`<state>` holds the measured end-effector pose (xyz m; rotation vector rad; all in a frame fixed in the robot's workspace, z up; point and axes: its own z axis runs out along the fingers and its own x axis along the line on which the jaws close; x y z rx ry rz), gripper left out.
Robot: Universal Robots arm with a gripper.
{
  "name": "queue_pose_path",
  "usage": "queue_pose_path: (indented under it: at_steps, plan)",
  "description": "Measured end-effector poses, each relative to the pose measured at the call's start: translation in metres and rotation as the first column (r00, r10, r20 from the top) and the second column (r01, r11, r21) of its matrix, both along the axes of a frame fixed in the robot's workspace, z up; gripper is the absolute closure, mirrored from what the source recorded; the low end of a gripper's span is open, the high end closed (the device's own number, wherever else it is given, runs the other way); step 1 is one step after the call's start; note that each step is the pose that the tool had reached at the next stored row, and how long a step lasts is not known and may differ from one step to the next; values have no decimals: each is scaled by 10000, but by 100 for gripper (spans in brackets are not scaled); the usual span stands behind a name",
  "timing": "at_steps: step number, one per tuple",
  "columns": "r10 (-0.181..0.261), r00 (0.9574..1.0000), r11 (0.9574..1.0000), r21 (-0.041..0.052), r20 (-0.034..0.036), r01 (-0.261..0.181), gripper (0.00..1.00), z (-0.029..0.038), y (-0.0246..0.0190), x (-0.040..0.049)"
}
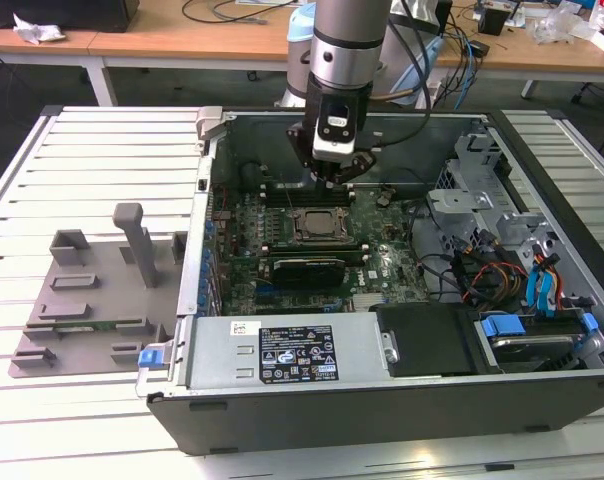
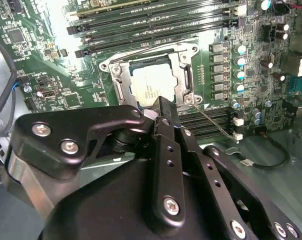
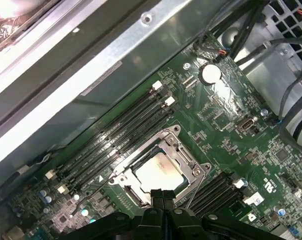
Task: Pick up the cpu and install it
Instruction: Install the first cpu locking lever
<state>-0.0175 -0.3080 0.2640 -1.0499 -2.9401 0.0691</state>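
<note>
The cpu (image 2: 152, 85) (image 3: 158, 173), a pale silver square, lies flat inside the metal-framed socket (image 1: 316, 226) on the green motherboard (image 1: 382, 262) of the open computer case. My gripper (image 1: 334, 178) hangs just above the socket's far edge. Both wrist views show its two black fingers pressed together, the tips (image 3: 162, 194) (image 2: 164, 106) at the rim of the chip. Nothing is held between them. The socket frame (image 2: 186, 85) (image 3: 191, 165) surrounds the chip, and a thin wire lever (image 2: 216, 125) sticks out beside it.
Memory slots (image 3: 116, 145) run along the socket. The case's metal wall (image 1: 204, 200) rises on the exterior view's left, with a grey fixture plate (image 1: 92, 290) with upright posts beyond it. A power supply (image 1: 282, 350) sits at the front; drive cage and cables (image 1: 502, 260) crowd the exterior view's right.
</note>
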Motion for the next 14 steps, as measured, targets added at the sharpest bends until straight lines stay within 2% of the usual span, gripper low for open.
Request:
queue_pose_path:
  at_steps: [3,7,14]
  plan:
    - [346,9994,9994,1,0,-346,89,0,0,0]
    - [909,9959,9959,0,-1,-909,89,0,0,1]
    - [1717,9851,9851,0,-1,-1717,89,0,0,1]
